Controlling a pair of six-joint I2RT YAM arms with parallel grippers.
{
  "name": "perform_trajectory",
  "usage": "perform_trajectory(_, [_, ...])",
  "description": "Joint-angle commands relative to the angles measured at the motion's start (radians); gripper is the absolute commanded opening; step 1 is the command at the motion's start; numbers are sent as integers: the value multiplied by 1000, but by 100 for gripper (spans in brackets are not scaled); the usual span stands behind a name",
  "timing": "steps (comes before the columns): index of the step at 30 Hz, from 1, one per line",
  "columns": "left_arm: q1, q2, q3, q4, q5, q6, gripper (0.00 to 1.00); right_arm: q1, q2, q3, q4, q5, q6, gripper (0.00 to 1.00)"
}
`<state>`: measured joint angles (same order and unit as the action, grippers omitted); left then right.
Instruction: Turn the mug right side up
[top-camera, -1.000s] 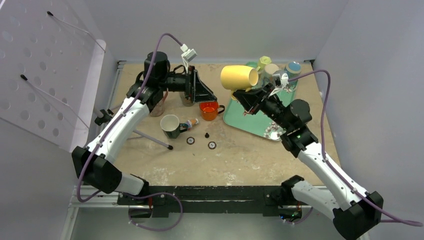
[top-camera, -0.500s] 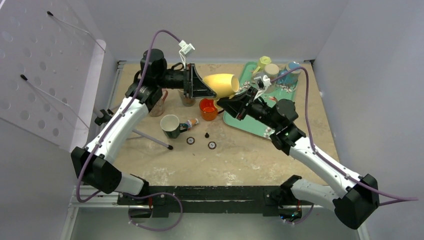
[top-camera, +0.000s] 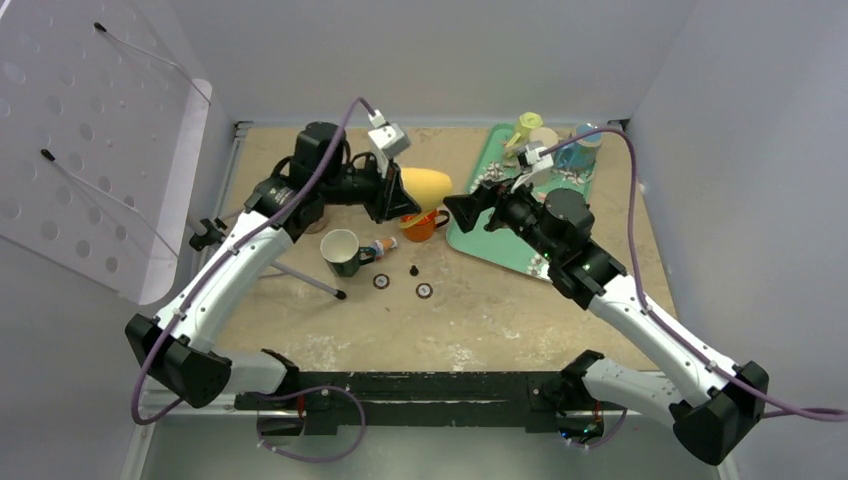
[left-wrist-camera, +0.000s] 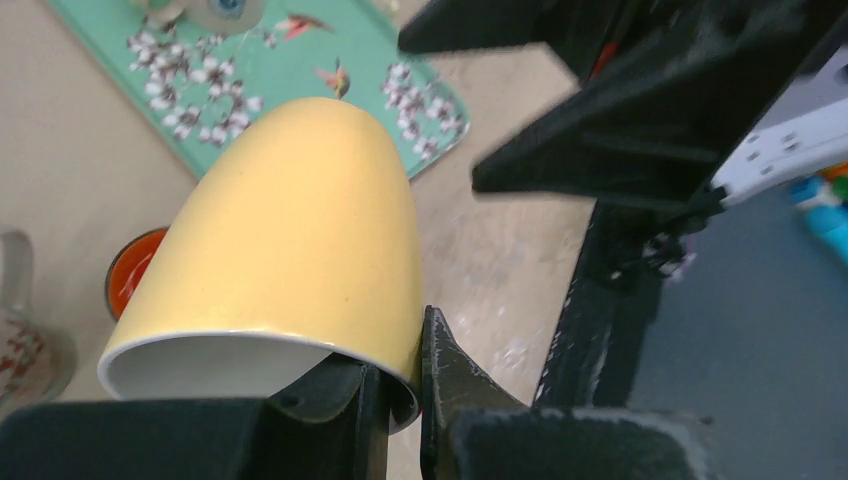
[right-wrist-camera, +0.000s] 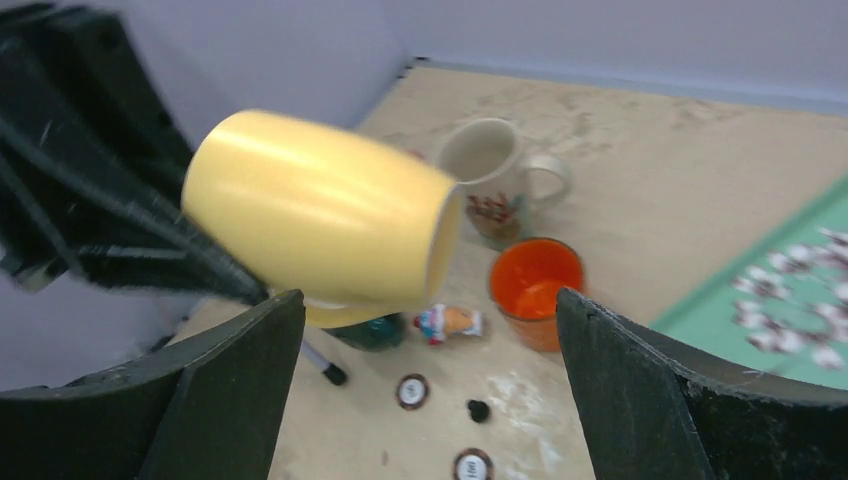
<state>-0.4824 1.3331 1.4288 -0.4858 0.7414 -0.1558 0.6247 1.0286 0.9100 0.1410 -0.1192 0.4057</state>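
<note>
Above tabletop (top-camera: 500, 310), twelve o'clock: left hand (left-wrist-camera: 398, 365) grasps yellow mug (top-camera: 428, 185) by rim; right hand (top-camera: 457, 211) released. Reorienting step, by judgement; next, roll mouth upward.

Surfaces & finishes, table and rig

Detail: yellow mug (left-wrist-camera: 300, 220) looks like smooth ceramic, satin outside, glossier white inside; left gripper (left-wrist-camera: 400, 350) & right gripper (right-wrist-camera: 425, 300) are matt black plastic; table (top-camera: 500, 320) is raw fibreboard-type wood, matt & rough, w/ pale scuffs toward near edge; tray (top-camera: 490, 245) at far right corner is teal, glossy, w/ flower print; orange cup (right-wrist-camera: 535, 280) is shiny, plastic or glaze can't tell; dark green mug (top-camera: 340, 250) has glossy glaze, white inside; cream mug (right-wrist-camera: 490, 165) is glazed w/ printed pattern; left arm (top-camera: 240, 255) & right arm (top-camera: 650, 330) have smooth white semi-gloss plastic shells, black matt joints; perforated panel (top-camera: 80, 150) past left edge is white, matt.
</note>
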Motion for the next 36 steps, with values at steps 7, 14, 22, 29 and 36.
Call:
perform_trajectory(7, [-267, 28, 35, -657, -511, 640, 0, -105, -80, 98, -428, 574, -31, 98])
perform_trajectory(14, [-377, 38, -213, -714, -677, 724, 0, -129, -53, 55, -384, 530, -42, 98])
perform_trajectory(22, [-389, 80, -333, -605, -728, 743, 0, -157, 45, 92, -385, 563, 2, 98])
perform_trajectory(29, [-388, 171, -372, -554, -705, 785, 0, -191, 128, 126, -345, 650, 5, 98])
perform_trajectory(36, [-387, 169, -364, -557, -685, 782, 22, -287, 322, 300, -308, 664, -69, 97])
